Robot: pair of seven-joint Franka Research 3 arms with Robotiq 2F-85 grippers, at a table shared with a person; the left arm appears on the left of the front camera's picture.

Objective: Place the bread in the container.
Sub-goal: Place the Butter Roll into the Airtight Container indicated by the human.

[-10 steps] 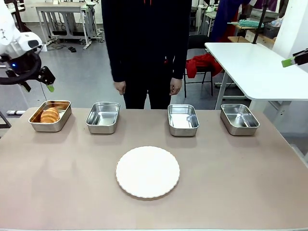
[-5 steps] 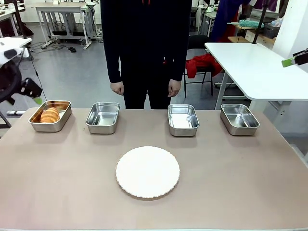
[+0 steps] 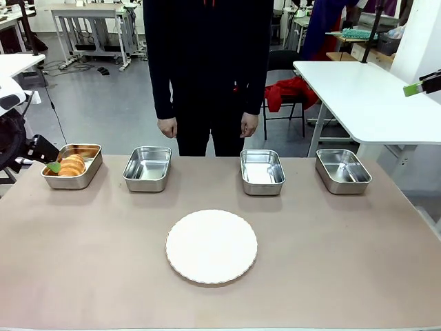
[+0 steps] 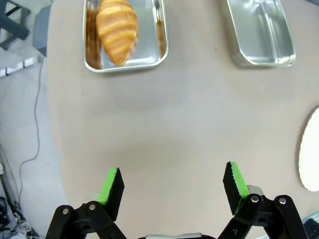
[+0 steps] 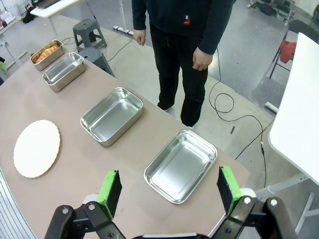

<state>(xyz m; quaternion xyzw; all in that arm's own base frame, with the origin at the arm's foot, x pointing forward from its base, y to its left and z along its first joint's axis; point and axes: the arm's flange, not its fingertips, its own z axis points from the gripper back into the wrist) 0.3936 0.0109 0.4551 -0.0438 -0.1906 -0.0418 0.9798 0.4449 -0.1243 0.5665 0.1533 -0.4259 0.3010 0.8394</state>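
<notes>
The bread (image 3: 71, 165), a golden-brown croissant, lies in the leftmost steel container (image 3: 90, 167) at the table's far left. Just left of that tray, by the table edge, is my left gripper (image 3: 48, 164). In the left wrist view the croissant (image 4: 117, 29) rests in its tray (image 4: 125, 67) well beyond my left gripper (image 4: 173, 179), which is open, with bare table between its fingers. My right gripper (image 3: 417, 87) hangs high at the far right. In its own view the right gripper (image 5: 168, 183) is open above the table's right end, holding nothing.
Three more steel trays (image 3: 147, 167) (image 3: 262, 170) (image 3: 342, 170) stand in a row along the far side. A round white plate (image 3: 211, 246) sits mid-table. A person (image 3: 207, 69) stands behind the table, hands down. A white side table (image 3: 365, 96) is at the right.
My left arm has swung left to beside the leftmost tray, still well above the table. The right gripper and the croissant have not moved.
</notes>
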